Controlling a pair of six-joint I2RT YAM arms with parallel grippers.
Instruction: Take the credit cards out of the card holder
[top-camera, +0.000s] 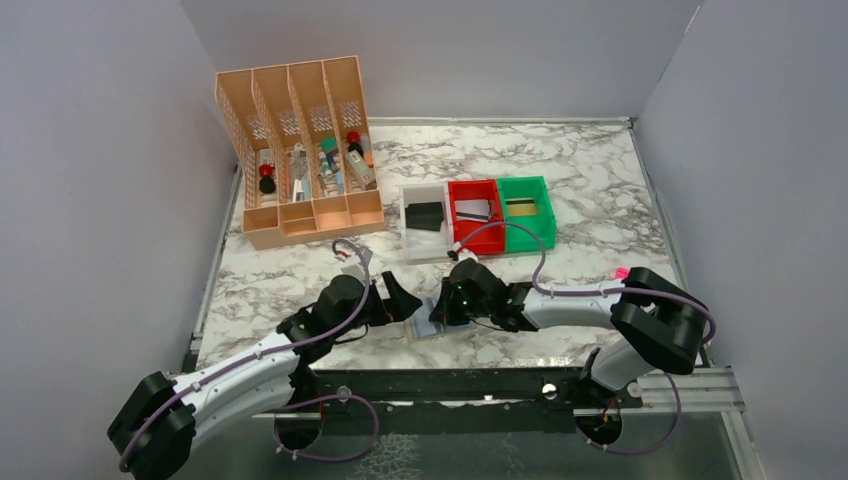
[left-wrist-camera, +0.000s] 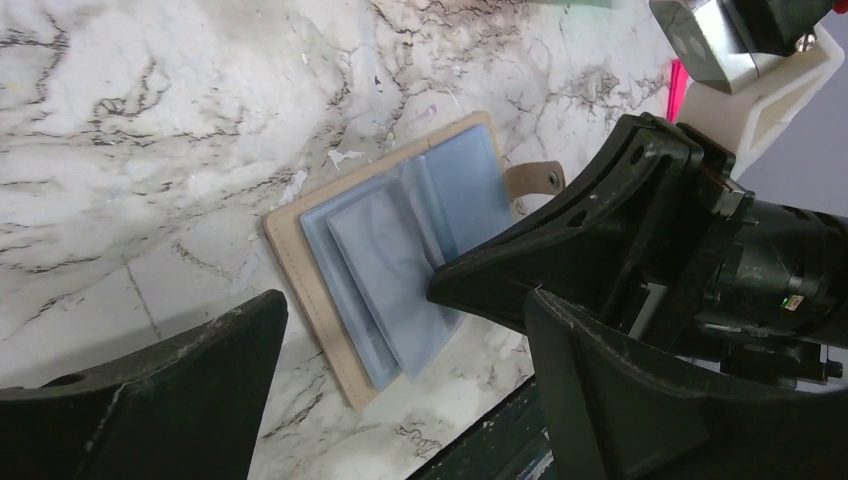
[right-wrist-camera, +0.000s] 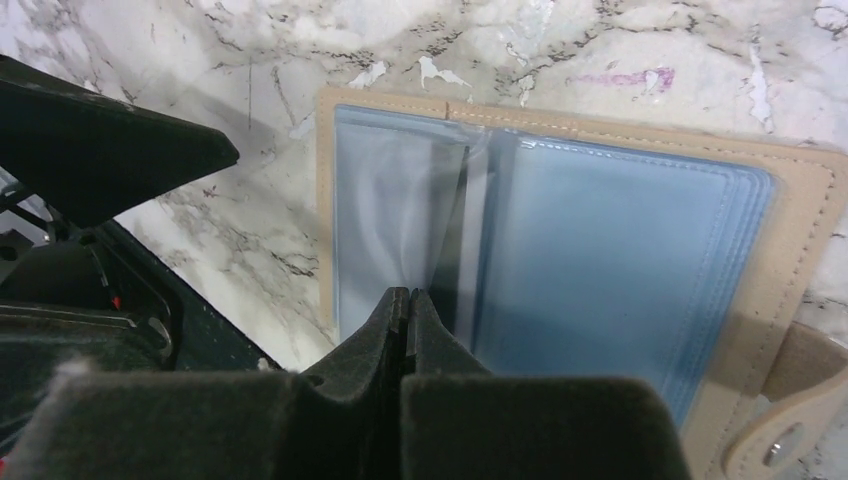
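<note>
Black fingers (right-wrist-camera: 385, 330) of the right gripper (right-wrist-camera: 408, 300) are pressed together, tips at the blue pockets of the open card holder (right-wrist-camera: 620, 250). It lies flat on the marble table (right-wrist-camera: 600, 50), near the front edge. Left gripper (left-wrist-camera: 400, 300) fingers stand spread wide apart just beside it.

The card holder (top-camera: 427, 326) lies open and flat near the 6 o'clock edge of the marble table (top-camera: 600, 180). It has a tan leather-like cover and pale blue-grey clear sleeves, with one sleeve lifted at the spine. In the right wrist view its snap tab (right-wrist-camera: 790, 400) sticks out at 4 o'clock. Well apart, at 1 o'clock from it, a black card (top-camera: 425, 215) lies in the white bin (top-camera: 408, 200), a silvery card (top-camera: 476, 209) in the red bin (top-camera: 470, 187), and a dark gold-striped card (top-camera: 518, 207) in the green bin (top-camera: 548, 212).
</note>
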